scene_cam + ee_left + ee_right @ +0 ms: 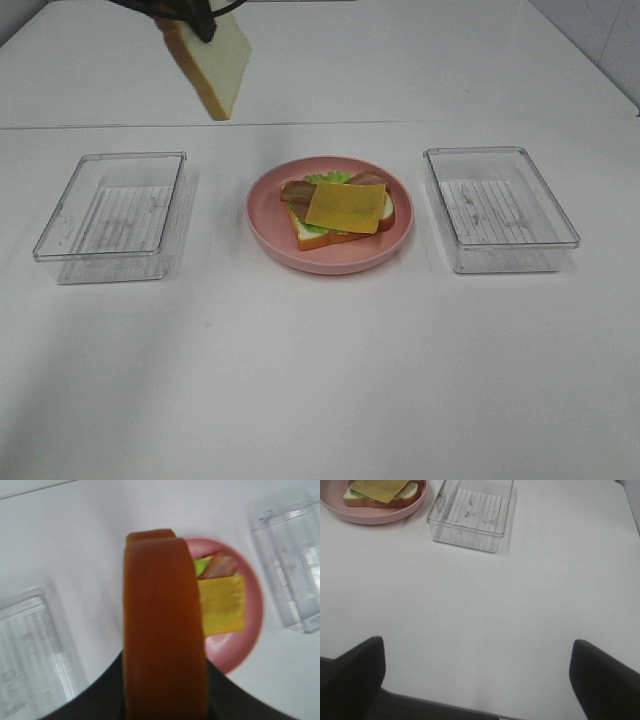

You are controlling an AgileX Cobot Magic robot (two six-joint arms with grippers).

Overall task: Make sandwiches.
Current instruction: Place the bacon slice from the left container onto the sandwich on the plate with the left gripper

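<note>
Hanging high over the far side of the table, the left gripper (pixel 195 22) is clamped on a bread slice (pixel 212 62) by one edge, so the slice dangles tilted with its white face turned outward and its orange-brown crust running down the side; held this way it can be carried over and laid flat as the top of the sandwich. In the left wrist view the crust (pixel 165 625) fills the middle of the picture, with the pink plate (pixel 250 630) showing below and beyond it, which suggests the arm is roughly lined up toward the plate but well above it. On that plate the open-faced stack waits: a bottom slice (pixel 330 236), lettuce (pixel 325 179) peeping out at the far edge, bacon (pixel 298 192) across it, and a cheese square (pixel 348 207) lying on top, slightly askew. Two clear trays, the left tray (pixel 60 215) and the right tray (pixel 550 205), sit either side of the plate with no food visible inside. The right gripper (pixel 477 675) hovers over bare table with its jaws spread wide and nothing between them, seemingly parked clear of the work. Only the lid slice appears left to place.
</note>
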